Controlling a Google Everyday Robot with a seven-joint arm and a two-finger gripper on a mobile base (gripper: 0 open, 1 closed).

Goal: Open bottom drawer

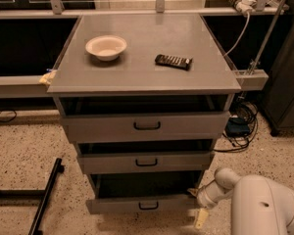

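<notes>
The bottom drawer [137, 203] is the lowest and narrowest grey front of three, with a small black bar handle [148, 205]. It stands pulled out, with a dark gap above its front. My gripper [196, 207] is at the drawer's right end, on the white arm [264, 204] coming in from the lower right. One yellowish fingertip [192, 192] is by the top right corner of the drawer front and the other [201, 219] hangs lower, near the floor. The fingers stand apart and hold nothing.
The middle drawer [146, 161] and top drawer [147, 126] are also partly out. A white bowl [106, 47] and a black remote [173, 61] lie on the cabinet top. Cables [237, 126] lie at the right, and a black bar [44, 199] on the floor at the left.
</notes>
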